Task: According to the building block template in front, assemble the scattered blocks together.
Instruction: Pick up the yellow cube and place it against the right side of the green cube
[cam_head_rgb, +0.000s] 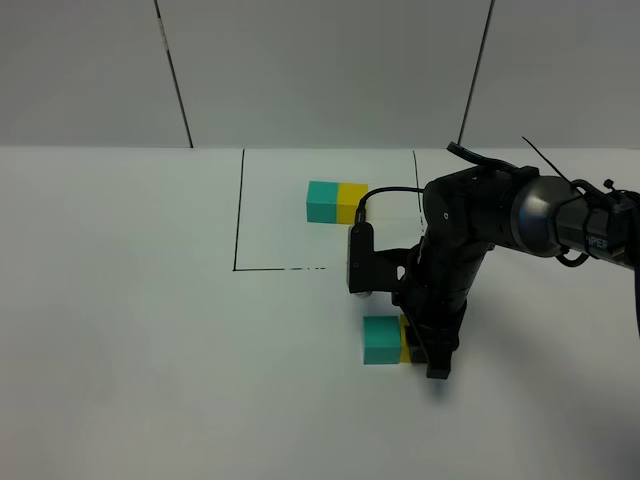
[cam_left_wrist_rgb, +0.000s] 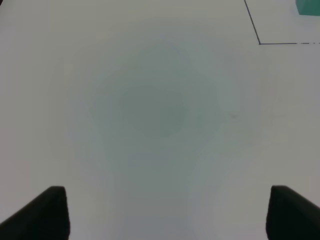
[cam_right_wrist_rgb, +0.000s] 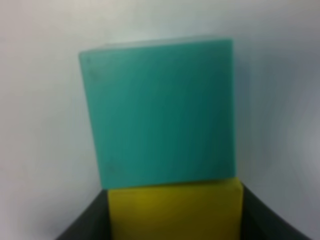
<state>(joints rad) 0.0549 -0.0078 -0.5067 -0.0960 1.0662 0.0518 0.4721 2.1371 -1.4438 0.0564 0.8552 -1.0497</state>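
Note:
The template, a teal and yellow bar (cam_head_rgb: 335, 202), lies inside a thin black frame (cam_head_rgb: 238, 220) at the back of the table. The loose teal cube (cam_head_rgb: 380, 340) sits in front of the frame, and the loose yellow cube (cam_head_rgb: 404, 341) touches its right side, mostly hidden by my right gripper (cam_head_rgb: 416, 346). In the right wrist view the gripper (cam_right_wrist_rgb: 175, 217) is closed on the yellow cube (cam_right_wrist_rgb: 175, 207), which is pressed flush against the teal cube (cam_right_wrist_rgb: 157, 112). My left gripper (cam_left_wrist_rgb: 167, 212) is open and empty over bare table.
The white table (cam_head_rgb: 120, 330) runs to a white back wall (cam_head_rgb: 320, 70). The left wrist view shows a corner of the black frame (cam_left_wrist_rgb: 259, 43) and a bit of the template's teal end (cam_left_wrist_rgb: 308, 6). The left arm is outside the exterior view.

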